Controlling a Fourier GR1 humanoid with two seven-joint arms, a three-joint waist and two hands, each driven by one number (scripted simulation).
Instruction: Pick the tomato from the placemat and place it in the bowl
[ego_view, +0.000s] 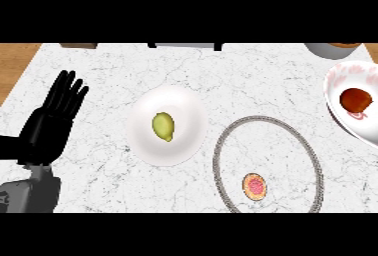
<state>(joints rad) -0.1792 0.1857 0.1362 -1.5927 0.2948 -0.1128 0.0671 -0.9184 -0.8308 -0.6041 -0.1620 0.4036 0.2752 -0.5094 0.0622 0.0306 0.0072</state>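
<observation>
Left hand (52, 122) is resting at nine o'clock, fingers straight and spread, holding nothing; our right hand isn't showing. We are seeing the tomato (356, 99) sitting in the bowl (341, 80) at three o'clock, which the right edge is cutting off. The grey-rimmed placemat (268, 120) at five o'clock is bearing a small round slice (255, 186). The white plate (184, 112) at centre is holding a yellow-green fruit (164, 126), with open marble counter (103, 65) lying around them.
</observation>
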